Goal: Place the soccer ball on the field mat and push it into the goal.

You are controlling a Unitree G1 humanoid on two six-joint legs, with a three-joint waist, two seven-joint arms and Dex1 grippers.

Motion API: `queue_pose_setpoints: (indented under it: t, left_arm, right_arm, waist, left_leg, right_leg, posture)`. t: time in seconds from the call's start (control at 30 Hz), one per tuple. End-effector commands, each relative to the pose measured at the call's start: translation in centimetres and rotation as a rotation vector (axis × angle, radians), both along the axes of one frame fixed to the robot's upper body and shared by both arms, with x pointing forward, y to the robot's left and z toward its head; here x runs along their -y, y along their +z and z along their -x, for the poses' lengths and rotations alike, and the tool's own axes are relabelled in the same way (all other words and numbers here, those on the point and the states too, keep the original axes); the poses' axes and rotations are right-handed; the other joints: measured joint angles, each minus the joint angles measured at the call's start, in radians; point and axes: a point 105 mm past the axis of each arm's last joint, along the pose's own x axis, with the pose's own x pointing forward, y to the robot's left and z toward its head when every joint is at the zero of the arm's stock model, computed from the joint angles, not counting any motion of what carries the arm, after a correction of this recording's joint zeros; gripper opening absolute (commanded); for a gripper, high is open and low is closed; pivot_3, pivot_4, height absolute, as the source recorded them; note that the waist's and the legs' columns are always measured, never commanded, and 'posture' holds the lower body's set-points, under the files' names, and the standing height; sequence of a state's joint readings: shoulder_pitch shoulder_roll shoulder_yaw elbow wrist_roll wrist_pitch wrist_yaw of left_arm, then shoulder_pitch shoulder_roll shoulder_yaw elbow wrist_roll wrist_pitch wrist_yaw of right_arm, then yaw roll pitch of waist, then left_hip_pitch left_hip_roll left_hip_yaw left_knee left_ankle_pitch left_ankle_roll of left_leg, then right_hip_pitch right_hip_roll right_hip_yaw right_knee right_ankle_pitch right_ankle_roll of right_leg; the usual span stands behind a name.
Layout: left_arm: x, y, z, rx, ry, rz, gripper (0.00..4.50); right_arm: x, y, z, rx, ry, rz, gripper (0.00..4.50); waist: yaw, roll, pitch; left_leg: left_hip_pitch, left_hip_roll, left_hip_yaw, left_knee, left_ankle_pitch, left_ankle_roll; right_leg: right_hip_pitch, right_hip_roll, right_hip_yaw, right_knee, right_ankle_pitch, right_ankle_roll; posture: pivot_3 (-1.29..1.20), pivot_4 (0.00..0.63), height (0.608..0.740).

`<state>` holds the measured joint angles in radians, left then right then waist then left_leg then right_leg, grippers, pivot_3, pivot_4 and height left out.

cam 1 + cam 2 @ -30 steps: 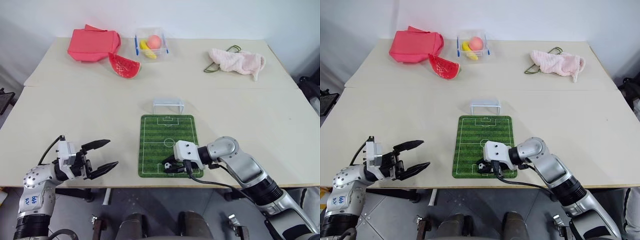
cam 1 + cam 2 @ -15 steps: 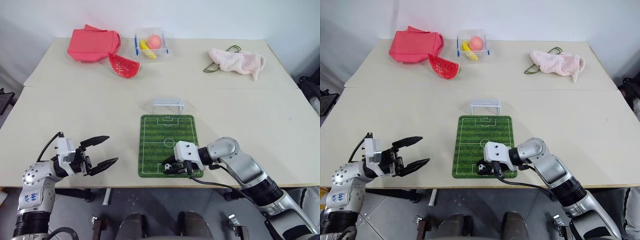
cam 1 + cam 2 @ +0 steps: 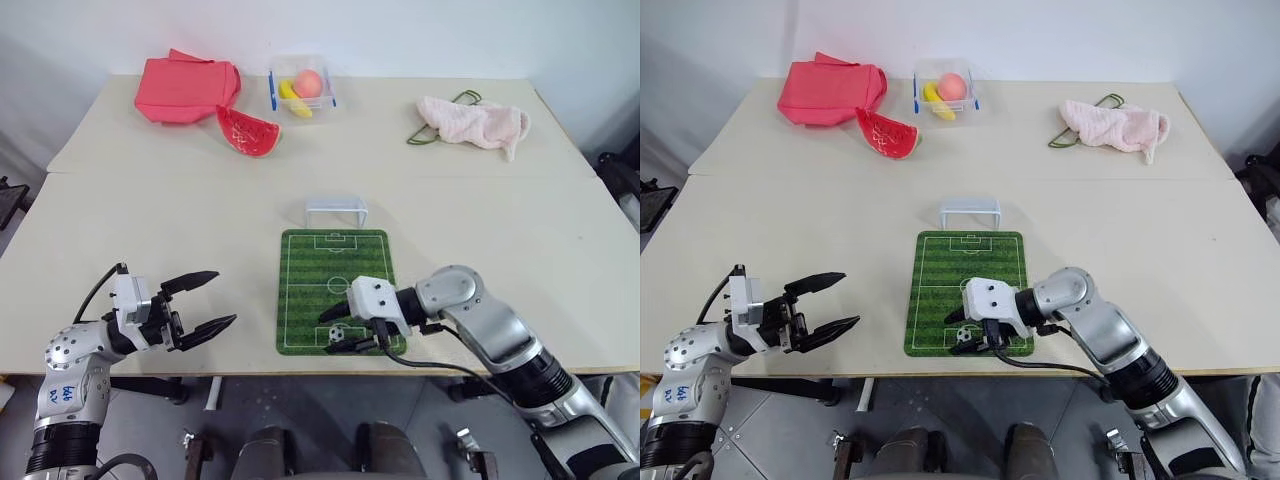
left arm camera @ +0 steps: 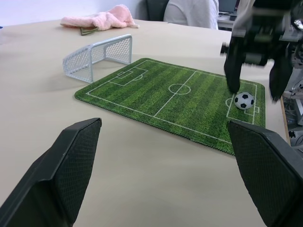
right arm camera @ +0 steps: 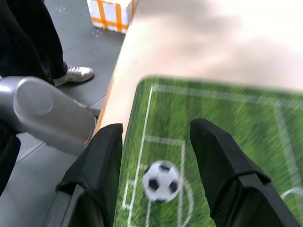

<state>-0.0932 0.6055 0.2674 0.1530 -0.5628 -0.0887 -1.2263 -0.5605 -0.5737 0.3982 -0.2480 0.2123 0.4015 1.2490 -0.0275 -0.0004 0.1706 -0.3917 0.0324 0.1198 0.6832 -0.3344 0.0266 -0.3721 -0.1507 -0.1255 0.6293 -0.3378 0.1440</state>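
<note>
The tiny black-and-white soccer ball (image 3: 336, 335) lies on the near end of the green field mat (image 3: 335, 265), inside the near penalty box. My right gripper (image 3: 327, 334) hovers just above it, open, one black finger on each side of the ball (image 5: 161, 182) and neither touching it. The white toy goal (image 3: 336, 211) stands at the mat's far end. My left gripper (image 3: 224, 297) is open and holds nothing, level above the table to the left of the mat (image 4: 175, 94).
Far across the table lie a red bag (image 3: 187, 88), a watermelon slice (image 3: 248, 130), a clear container of fruit (image 3: 302, 88) and a pink towel (image 3: 475, 122). The table's front edge runs just in front of the mat's near end.
My right gripper has opened and lifted a little off the ball, which stays on the mat. The left arm has kept still.
</note>
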Motion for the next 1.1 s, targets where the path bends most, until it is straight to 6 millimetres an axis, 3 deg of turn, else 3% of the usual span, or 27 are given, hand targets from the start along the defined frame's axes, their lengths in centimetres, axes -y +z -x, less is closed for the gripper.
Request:
queue_pose_setpoints:
  t: [0.03, 0.27, 0.43, 0.73, 0.9, 0.97, 1.1]
  left_arm:
    - [-0.6, 0.7, 0.6, 0.031, 0.001, -0.009, 4.50]
    - [-1.0, 0.2, 1.2, 0.010, 0.005, -0.022, 4.50]
    - [-1.1, 0.2, 1.6, -0.004, -0.006, -0.027, 4.50]
    - [-1.1, 0.4, 1.4, 0.005, 0.004, -0.034, 4.50]
    - [-0.8, 0.7, 0.8, 0.023, 0.004, -0.023, 4.50]
    - [-0.6, 1.1, 0.3, 0.036, 0.003, -0.015, 4.50]
    - [-0.5, 1.4, -0.7, 0.056, 0.015, -0.004, 4.50]
  right_arm:
    - [-0.2, 2.0, 0.9, 0.023, 0.023, -0.043, 2.41]
    - [0.7, 0.0, 3.3, -0.063, 0.046, -0.004, 0.13]
    - [1.0, -2.4, 3.1, -0.121, 0.017, 0.021, 0.03]
    - [0.0, -3.7, 1.1, -0.129, -0.022, 0.005, 0.03]
    - [1.1, -1.8, -4.2, -0.015, -0.195, -0.035, 0.03]
    - [2.1, 1.1, -8.0, 0.106, -0.322, -0.089, 0.03]
    - [3.4, 6.1, -11.8, 0.241, -0.456, -0.213, 0.03]
  waist:
    - [0.000, 0.000, 0.000]
    - [0.002, -0.001, 0.000]
    - [-0.001, -0.002, -0.001]
    - [0.000, -0.002, -0.001]
    - [-0.001, -0.002, -0.001]
    - [-0.002, -0.002, -0.001]
    - [-0.004, -0.002, -0.001]
  left_leg:
    - [0.000, 0.000, 0.000, 0.000, 0.000, 0.000]
    - [0.000, 0.000, 0.000, 0.000, 0.000, 0.000]
    - [0.000, 0.000, 0.000, 0.000, 0.000, 0.000]
    - [0.000, 0.000, 0.000, 0.000, 0.000, 0.000]
    - [0.000, 0.000, 0.001, 0.000, 0.000, 0.000]
    - [0.000, 0.000, 0.001, 0.000, 0.000, 0.000]
    - [0.000, 0.000, 0.001, 0.000, 0.000, 0.000]
  right_leg:
    - [0.000, 0.000, 0.000, 0.000, 0.000, 0.000]
    - [0.000, -0.001, 0.000, 0.000, 0.000, 0.000]
    - [0.001, 0.000, 0.000, -0.001, 0.000, 0.000]
    - [0.000, 0.000, 0.000, 0.000, 0.000, 0.000]
    - [0.000, 0.000, 0.000, 0.000, 0.000, 0.000]
    - [0.000, 0.000, 0.000, 0.000, 0.000, 0.000]
    - [-0.001, 0.000, 0.000, 0.001, 0.000, 0.000]
  posture:
    - [0.00, 0.150, 0.740]
    - [0.00, 0.150, 0.740]
    - [0.00, 0.150, 0.740]
    - [0.00, 0.150, 0.740]
    - [0.00, 0.150, 0.740]
    - [0.00, 0.150, 0.740]
    - [0.00, 0.150, 0.740]
